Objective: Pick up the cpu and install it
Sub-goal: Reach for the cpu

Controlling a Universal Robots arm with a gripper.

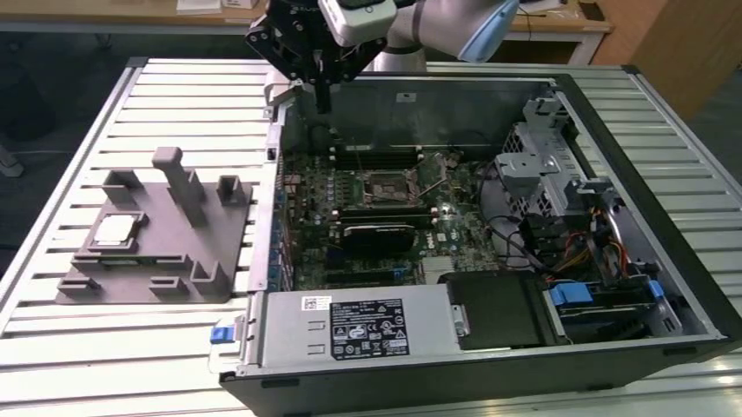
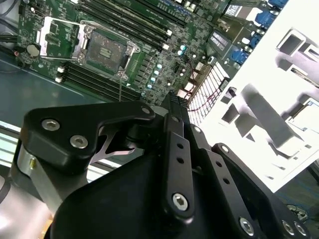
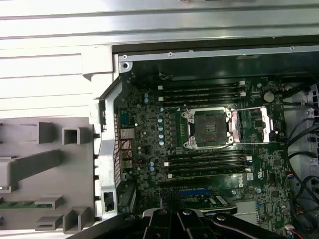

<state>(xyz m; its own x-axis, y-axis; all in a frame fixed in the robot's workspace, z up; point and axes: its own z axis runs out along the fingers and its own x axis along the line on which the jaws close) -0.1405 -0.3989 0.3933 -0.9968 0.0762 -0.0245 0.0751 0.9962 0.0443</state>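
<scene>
The cpu (image 1: 113, 230), a small silvery square chip, lies flat on the grey plastic fixture (image 1: 162, 261) at the exterior view's left, outside the computer case. My gripper (image 1: 321, 102) hangs high over the case's far left corner, well away from the cpu, with its black fingers (image 2: 172, 99) drawn together and nothing between them. The motherboard socket (image 3: 207, 128) stands bare with its metal frame (image 3: 254, 124) swung open beside it. The same socket (image 2: 107, 50) also shows in the second wrist view.
The open computer case (image 1: 649, 287) lies on a slatted metal table (image 1: 139, 347). Inside are memory sticks (image 3: 204, 92), a black card (image 1: 377, 233), drive cages and cables (image 1: 557, 208) and a power supply (image 1: 360, 326). Upright posts (image 1: 174, 178) rise from the fixture.
</scene>
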